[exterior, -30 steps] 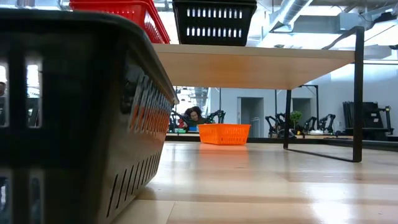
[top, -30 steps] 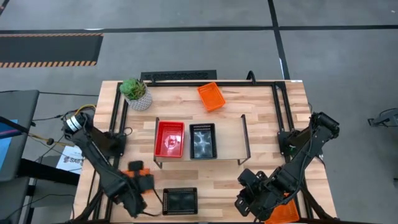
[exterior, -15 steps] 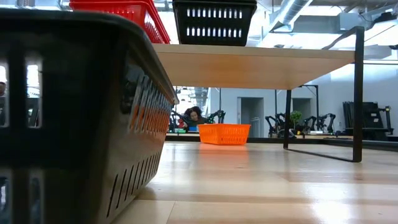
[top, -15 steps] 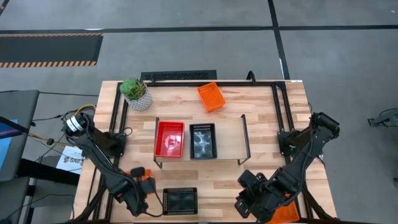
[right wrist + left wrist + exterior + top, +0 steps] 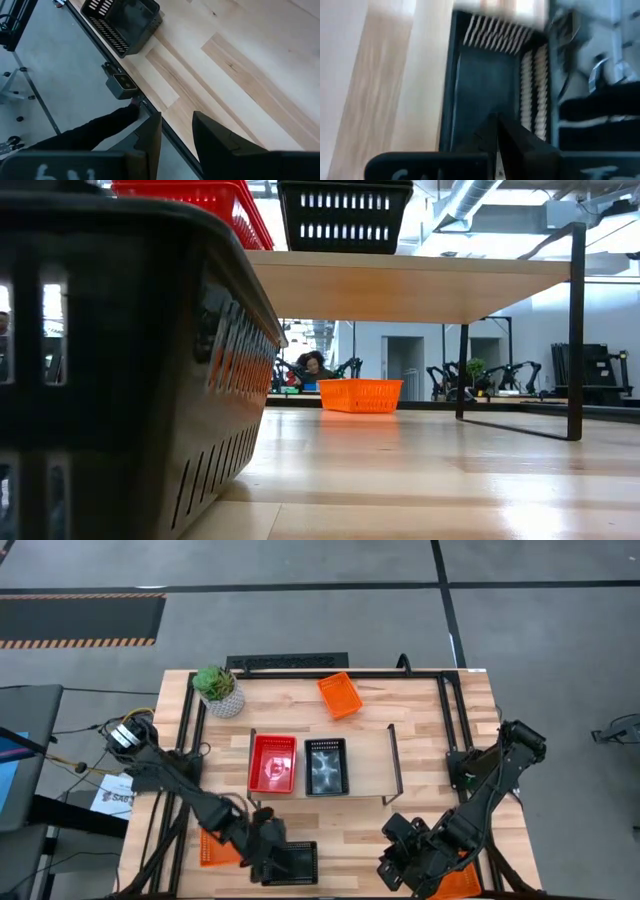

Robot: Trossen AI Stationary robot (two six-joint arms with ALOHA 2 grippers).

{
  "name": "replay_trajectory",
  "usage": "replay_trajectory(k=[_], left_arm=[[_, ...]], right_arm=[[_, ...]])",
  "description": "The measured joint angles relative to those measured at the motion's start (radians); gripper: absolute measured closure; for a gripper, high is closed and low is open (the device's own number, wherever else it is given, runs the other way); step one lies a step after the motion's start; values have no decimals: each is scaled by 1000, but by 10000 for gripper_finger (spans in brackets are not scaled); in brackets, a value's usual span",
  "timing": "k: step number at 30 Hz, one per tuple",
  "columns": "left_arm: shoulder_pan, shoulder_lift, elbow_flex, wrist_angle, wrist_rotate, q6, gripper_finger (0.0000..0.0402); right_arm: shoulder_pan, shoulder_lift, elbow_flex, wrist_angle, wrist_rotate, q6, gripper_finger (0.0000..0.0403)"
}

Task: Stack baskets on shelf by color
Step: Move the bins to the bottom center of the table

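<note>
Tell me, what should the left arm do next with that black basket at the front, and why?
Probably open its jaws and settle over the rim of the black basket. The left gripper hovers at that basket's edge with jaws shut, gripping nothing. On the shelf a black basket stack stands beside the red one, so this one likely belongs there.

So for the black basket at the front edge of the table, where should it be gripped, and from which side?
Probably one of the thin upright walls of the black basket, pinched from above with one finger inside and one outside. It sits upright and open-topped on the table, so the rim is exposed. The left gripper, its fingers shut, is over its left wall, so that side seems handiest.
</note>
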Motion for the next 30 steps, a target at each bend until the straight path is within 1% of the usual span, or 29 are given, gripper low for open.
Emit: replay_trajectory(k=[3,4,6,9,11,14,16,18,20,23,26,30], left_arm=[[39,-19,39,6,47,43,401],[43,-29,61,-18,65,43,401],[35,-54,105,-138,77,-4,401],[-6,-73,162,-370,57,-105,401],[-43,-82,170,-497,42,-194,401],[-98,-77,153,-644,10,-351,401],[-121,-65,124,-694,-5,-485,401],[-136,-62,90,-691,9,-583,401],[-140,-65,54,-619,37,-647,401],[-140,-64,17,-519,31,-752,401],[-120,-64,-24,-376,25,-804,401],[-95,-54,-79,-261,6,-876,401]], right_arm=[[0,0,0,0,0,-1,272],[0,0,0,-1,0,-10,272],[0,0,0,0,0,-29,272],[-1,0,0,-1,0,-54,272],[-3,0,0,-1,0,-71,272],[-5,0,0,-1,0,-79,272],[-9,0,0,-1,0,-79,272],[-9,0,0,-2,0,-79,272],[-9,0,0,-3,0,-79,272],[-9,0,0,-6,0,-81,272],[-8,0,0,-13,0,-81,272],[-1,0,0,-13,0,-80,272]])
